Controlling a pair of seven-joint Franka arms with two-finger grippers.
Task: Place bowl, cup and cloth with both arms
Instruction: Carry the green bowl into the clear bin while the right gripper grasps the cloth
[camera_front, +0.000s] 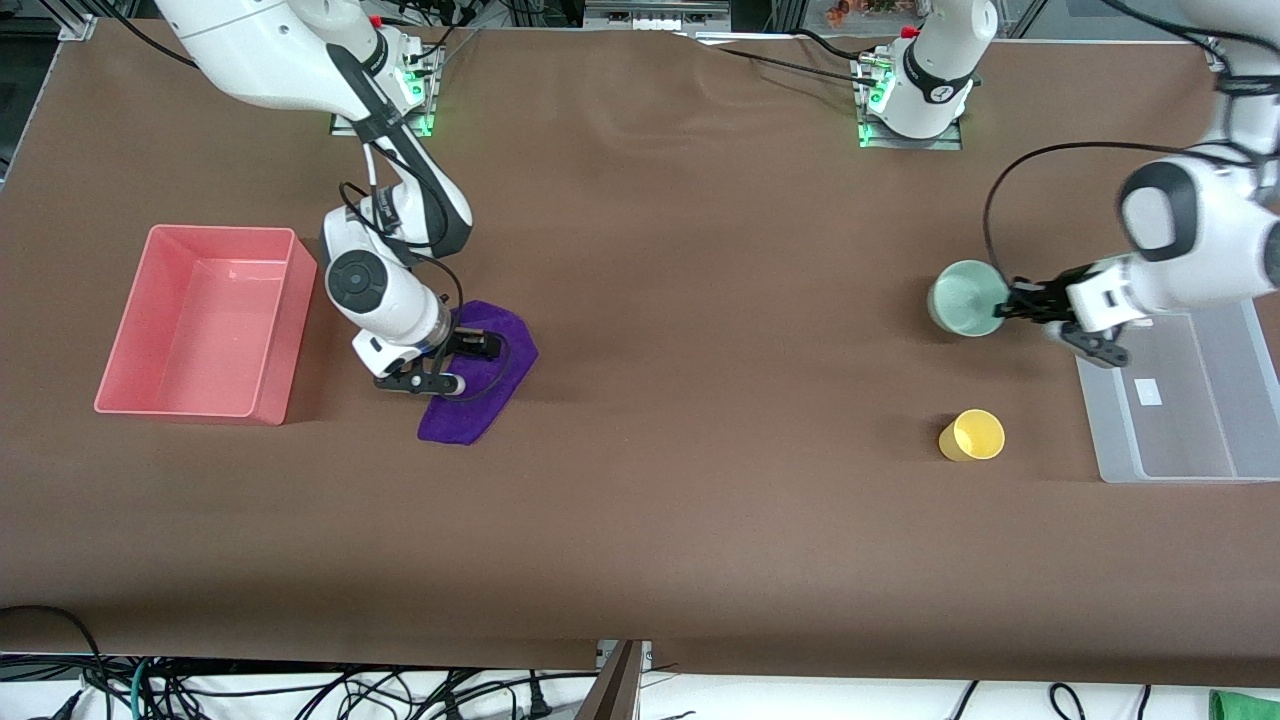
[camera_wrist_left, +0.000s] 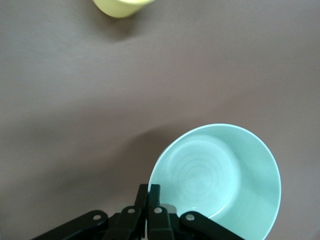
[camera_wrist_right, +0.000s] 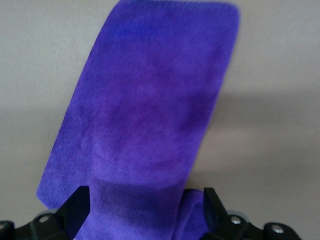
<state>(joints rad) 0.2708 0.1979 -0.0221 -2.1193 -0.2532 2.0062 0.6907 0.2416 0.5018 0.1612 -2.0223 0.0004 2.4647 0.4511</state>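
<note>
Progress looks early, nothing placed: left claw (camera_front: 1010, 303) is pinched on the rim of the bowl (camera_front: 965, 298), which sits at the left arm's end of the worktop (camera_front: 700, 300) just beside the clear bin (camera_front: 1185, 400), while right claw (camera_front: 470, 365) is spread wide low over the cloth (camera_front: 480, 385), lying flat next to the pink bin (camera_front: 205, 325), not gripped yet. Cup (camera_front: 972, 436) stands untouched, nearer the front camera than the bowl, and both bins look empty, so all three items are probably still to go.
</note>
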